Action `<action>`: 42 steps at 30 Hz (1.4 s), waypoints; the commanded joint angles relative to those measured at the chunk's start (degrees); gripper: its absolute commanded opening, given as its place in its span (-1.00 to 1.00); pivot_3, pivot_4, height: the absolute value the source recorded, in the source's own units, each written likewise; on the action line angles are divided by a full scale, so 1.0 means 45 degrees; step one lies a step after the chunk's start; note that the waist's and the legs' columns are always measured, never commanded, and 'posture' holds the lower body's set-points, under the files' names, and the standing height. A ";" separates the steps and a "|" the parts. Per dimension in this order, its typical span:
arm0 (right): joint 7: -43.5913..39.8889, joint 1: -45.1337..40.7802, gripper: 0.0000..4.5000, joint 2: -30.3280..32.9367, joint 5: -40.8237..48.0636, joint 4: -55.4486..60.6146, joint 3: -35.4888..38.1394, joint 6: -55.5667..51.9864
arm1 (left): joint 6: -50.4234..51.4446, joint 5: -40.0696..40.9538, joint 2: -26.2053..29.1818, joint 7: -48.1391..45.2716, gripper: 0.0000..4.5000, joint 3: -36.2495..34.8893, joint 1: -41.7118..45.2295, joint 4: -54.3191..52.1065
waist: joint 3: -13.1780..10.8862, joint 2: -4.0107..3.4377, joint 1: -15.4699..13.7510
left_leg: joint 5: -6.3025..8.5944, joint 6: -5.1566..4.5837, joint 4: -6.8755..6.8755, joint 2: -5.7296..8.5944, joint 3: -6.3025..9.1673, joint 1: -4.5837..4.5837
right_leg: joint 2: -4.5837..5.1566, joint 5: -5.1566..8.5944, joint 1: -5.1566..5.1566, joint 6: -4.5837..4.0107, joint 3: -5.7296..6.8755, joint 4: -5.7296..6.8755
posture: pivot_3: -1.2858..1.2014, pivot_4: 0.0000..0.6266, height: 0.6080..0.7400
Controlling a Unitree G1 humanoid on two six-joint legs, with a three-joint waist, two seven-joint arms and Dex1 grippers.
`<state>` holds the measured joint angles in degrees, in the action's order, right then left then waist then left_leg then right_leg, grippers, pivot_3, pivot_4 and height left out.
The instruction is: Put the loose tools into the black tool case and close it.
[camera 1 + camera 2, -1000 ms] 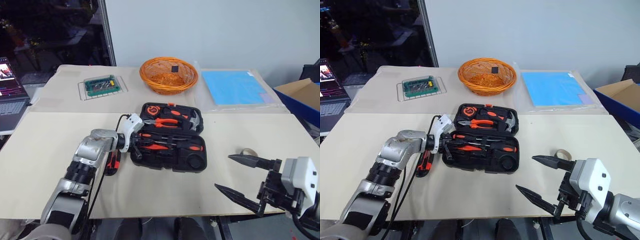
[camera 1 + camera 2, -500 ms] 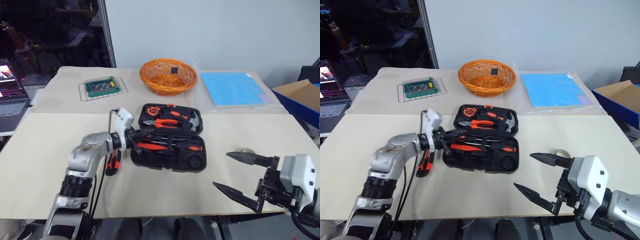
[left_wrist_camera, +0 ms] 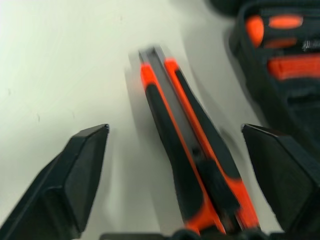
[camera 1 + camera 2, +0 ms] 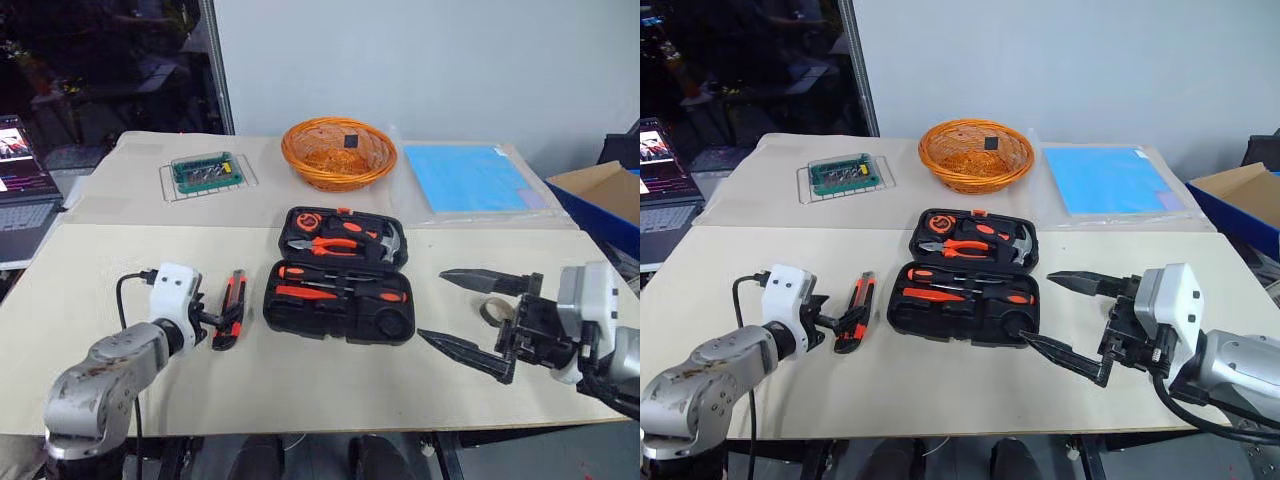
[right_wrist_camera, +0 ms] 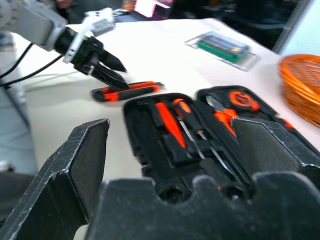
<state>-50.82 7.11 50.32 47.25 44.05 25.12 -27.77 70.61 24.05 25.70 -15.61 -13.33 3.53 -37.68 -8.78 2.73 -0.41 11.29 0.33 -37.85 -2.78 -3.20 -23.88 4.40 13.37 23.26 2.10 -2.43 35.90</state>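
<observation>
Seen from the left wrist, the utility knife (image 3: 192, 165) is blurred and its near end runs off the frame, while the black tool case (image 3: 280, 75) is cut by the edge. The tape roll (image 4: 492, 310) sits partly hidden behind the right gripper (image 4: 456, 308). A laptop (image 4: 22, 180) and cardboard box (image 4: 600, 195) are cropped.

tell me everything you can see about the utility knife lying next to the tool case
The utility knife is a slim orange body with black grip panels and a black slider, plastic by its look. It lies flat on the beige table cover, lengthwise away from the robot, just left of the open black tool case and apart from it. The left hand is open, one finger on each side of it, not gripping.
</observation>
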 commanded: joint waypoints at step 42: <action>0.0450 0.4668 1.00 -0.0658 0.0918 0.2576 0.4355 -0.0037 | -1.2012 -0.4517 0.2626 -1.5141 -0.20 0.8940 0.9183 1.0627 | 0.0024 -0.0061 -0.0031 | -0.0029 -0.0142 -0.0046 0.0016 0.0017 -0.0234 | -0.0042 0.0007 0.0178 0.0034 -0.0013 0.0012 | 0.03 -0.52 1.00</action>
<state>-49.46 28.08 47.42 50.51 54.72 43.65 -28.39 16.73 6.16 37.03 -84.28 26.41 43.78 9.86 -8.67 2.45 -0.55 11.16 -0.31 -38.06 -2.71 -3.12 -24.89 4.21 13.40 24.03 2.25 -2.49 35.96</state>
